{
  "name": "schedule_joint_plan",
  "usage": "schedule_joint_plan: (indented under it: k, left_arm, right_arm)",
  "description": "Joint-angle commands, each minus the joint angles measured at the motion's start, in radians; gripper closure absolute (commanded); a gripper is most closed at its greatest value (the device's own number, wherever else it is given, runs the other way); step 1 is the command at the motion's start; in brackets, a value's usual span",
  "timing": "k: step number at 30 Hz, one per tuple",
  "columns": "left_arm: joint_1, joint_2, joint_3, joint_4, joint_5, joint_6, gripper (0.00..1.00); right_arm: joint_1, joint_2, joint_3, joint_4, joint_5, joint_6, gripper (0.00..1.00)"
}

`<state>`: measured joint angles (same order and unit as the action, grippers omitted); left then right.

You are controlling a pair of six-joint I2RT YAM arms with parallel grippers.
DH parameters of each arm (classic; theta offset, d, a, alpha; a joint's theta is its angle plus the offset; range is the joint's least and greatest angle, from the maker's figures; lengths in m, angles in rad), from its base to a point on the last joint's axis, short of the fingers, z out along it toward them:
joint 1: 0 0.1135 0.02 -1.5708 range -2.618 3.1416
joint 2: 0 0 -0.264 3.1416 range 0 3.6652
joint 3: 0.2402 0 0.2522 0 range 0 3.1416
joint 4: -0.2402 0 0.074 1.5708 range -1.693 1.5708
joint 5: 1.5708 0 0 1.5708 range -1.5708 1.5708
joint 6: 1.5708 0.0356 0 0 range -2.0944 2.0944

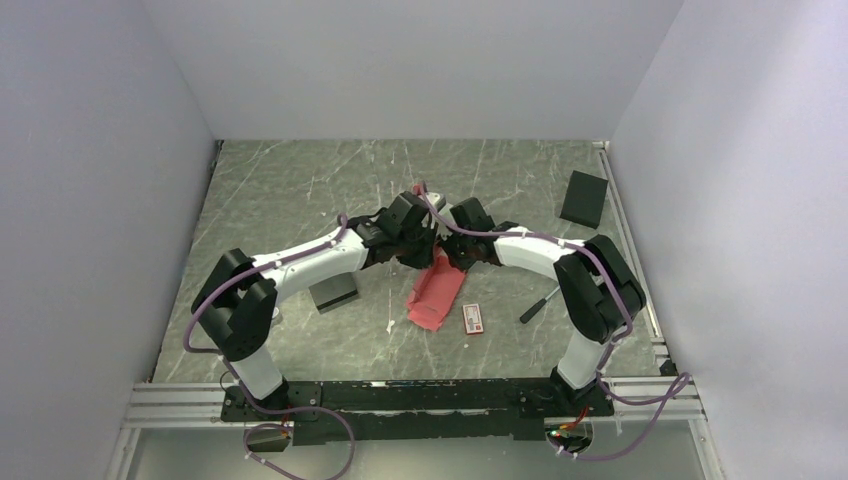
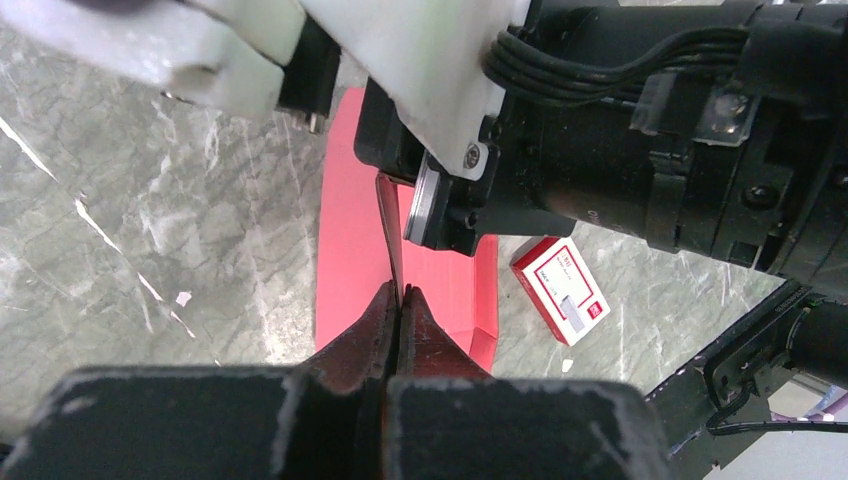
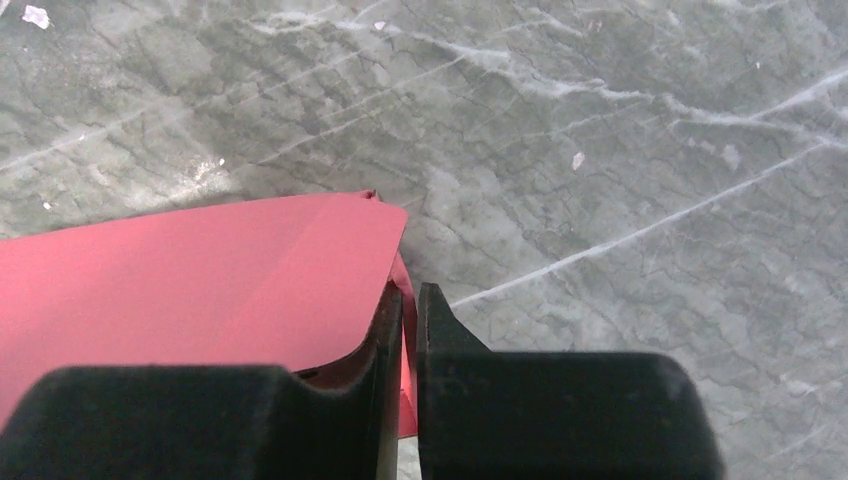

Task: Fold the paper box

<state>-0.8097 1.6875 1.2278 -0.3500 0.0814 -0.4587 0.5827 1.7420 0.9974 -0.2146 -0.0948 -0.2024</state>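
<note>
The paper box [image 1: 436, 294] is a red-pink cardboard sheet, held up at its far end between both arms in mid-table, its near end drooping to the tabletop. My left gripper [image 2: 402, 292] is shut on a thin upright edge of the paper box [image 2: 345, 240]. My right gripper [image 3: 408, 292] is shut on a flap edge of the paper box [image 3: 200, 270], which spreads to the left in that view. The two wrists nearly touch; in the top view both sets of fingertips are hidden under the wrists.
A small red-and-white packet [image 1: 473, 318] lies just right of the sheet, also seen as the packet [image 2: 561, 290]. A black tool [image 1: 538, 304] lies further right. A black box [image 1: 584, 198] sits at the back right. A grey block [image 1: 334, 292] rests by the left arm.
</note>
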Motion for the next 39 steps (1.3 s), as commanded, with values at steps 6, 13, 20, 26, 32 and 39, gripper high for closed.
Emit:
schedule_joint_plan:
  k: [6, 13, 20, 26, 32, 39]
  left_arm:
    - [-0.020, -0.008, -0.003, 0.028, 0.100, -0.028, 1.00]
    - [-0.021, 0.006, 0.008, 0.021, 0.105, -0.025, 1.00]
    - [-0.021, 0.018, 0.030, -0.006, 0.097, -0.017, 1.00]
    - [-0.019, 0.028, 0.048, -0.024, 0.093, -0.011, 1.00]
    - [-0.016, 0.037, 0.070, -0.050, 0.085, -0.002, 1.00]
    - [-0.016, 0.047, 0.092, -0.071, 0.085, 0.012, 1.00]
  right_arm:
    - [0.019, 0.054, 0.051, -0.087, -0.075, -0.101, 0.75]
    - [-0.024, 0.011, 0.040, -0.076, -0.103, -0.095, 0.71]
    - [-0.024, -0.030, 0.021, -0.053, -0.109, -0.119, 0.67]
    - [-0.025, -0.053, 0.012, -0.048, -0.100, -0.158, 0.64]
    - [-0.025, -0.054, 0.012, -0.055, -0.094, -0.187, 0.63]
    - [-0.057, -0.062, 0.025, -0.092, -0.246, -0.177, 0.52]
